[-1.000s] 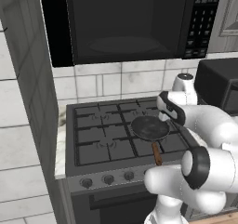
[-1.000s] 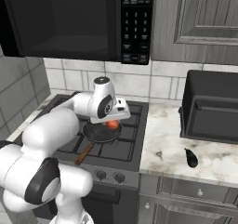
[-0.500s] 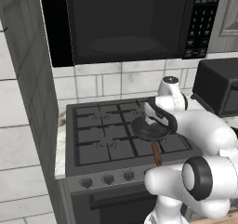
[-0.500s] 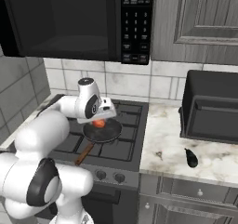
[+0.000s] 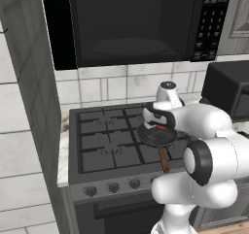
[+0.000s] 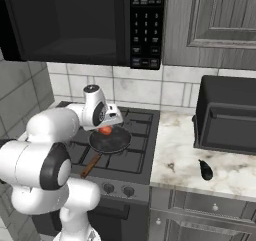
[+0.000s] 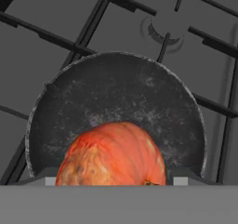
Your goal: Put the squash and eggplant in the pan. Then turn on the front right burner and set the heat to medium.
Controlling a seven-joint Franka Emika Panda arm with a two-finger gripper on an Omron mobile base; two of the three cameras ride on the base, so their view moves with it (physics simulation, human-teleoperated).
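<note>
The stove (image 6: 120, 150) carries the pan (image 6: 109, 142) on its front right grate, the brown handle (image 6: 90, 166) running out toward the knobs (image 6: 107, 187). The hand (image 6: 107, 126) hangs just over the pan's back half, clamped on the orange squash (image 6: 105, 130); in the hand view the squash (image 7: 111, 155) sits low between the fingers with the dark pan floor (image 7: 121, 93) spread under it, and whether it already touches that floor cannot be told. Let go from too high, the round squash would likely roll, and the shallow rim might not stop it, so it could end up on the grate. Pressing down too far could tip the small pan or skid it off its burner. Farther right, on the marble counter (image 6: 175, 160), the dark eggplant (image 6: 204, 169) lies in front of the black toaster oven (image 6: 227, 116), well apart from the stove; reaching for it, the arm could sweep the pan handle
</note>
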